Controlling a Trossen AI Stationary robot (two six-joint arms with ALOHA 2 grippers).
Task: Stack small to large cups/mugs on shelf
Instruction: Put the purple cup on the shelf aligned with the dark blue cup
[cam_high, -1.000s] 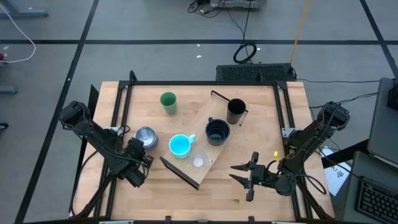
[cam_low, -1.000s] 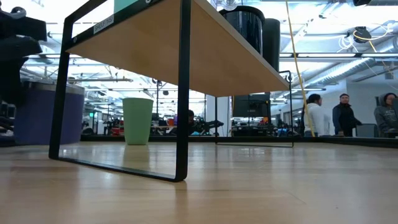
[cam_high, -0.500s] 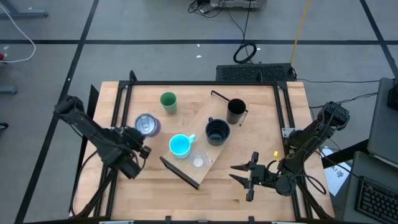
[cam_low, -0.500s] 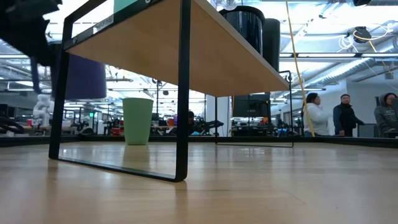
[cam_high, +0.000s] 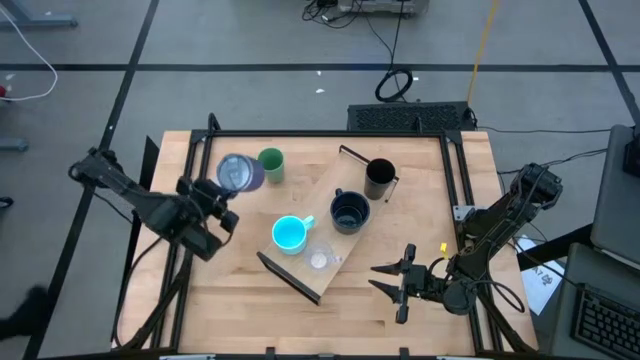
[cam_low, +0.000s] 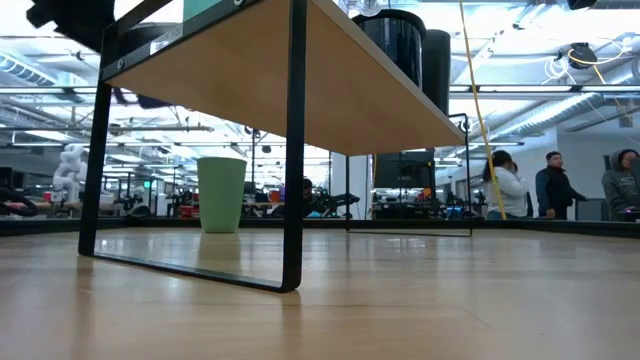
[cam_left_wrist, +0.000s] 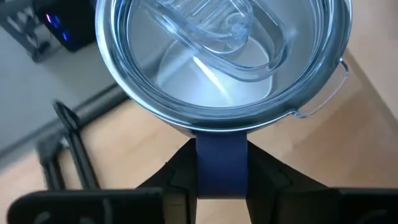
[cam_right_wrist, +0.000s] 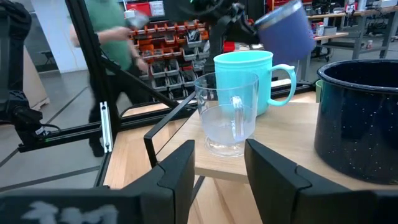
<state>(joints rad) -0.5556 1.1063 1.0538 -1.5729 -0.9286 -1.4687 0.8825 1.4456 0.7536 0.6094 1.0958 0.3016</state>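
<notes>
**Purple mug in the air, left arm carrying it over the table's far-left corner**

Look at your left gripper (cam_high: 222, 195): it has the blue-purple mug (cam_high: 239, 173) pinched by its handle, both fingers outside the rim as best the left wrist view shows, with the clear lid (cam_left_wrist: 214, 28) sitting down in the steel interior. The mug is up off the table, tipped a little in the right wrist view, and it hangs just beside the green tumbler (cam_high: 270, 164), which stands on the bare tabletop (cam_high: 420, 190) and not on the shelf.

Why hold it by the handle? My read is that a handle grip keeps the mug mouth-up and leaves its base free to set down flat.

The shelf (cam_high: 352, 245) lies diagonally across the middle of the table. On it, from the near end to the far end: the tiny clear cup (cam_high: 319, 260), the cyan mug (cam_high: 289, 234), the wide black mug (cam_high: 349, 212) and the tall black cup (cam_high: 379, 178). That looks like a size line already forming, so you will likely want the purple mug slotted in where its size fits; the spacing between cyan and black looks tight, so watch the handles.

Your right gripper (cam_high: 396, 283) waits raised at the near-right of the table, fingers spread wide and holding nothing, aimed at the clear cup's end of the shelf.
</notes>
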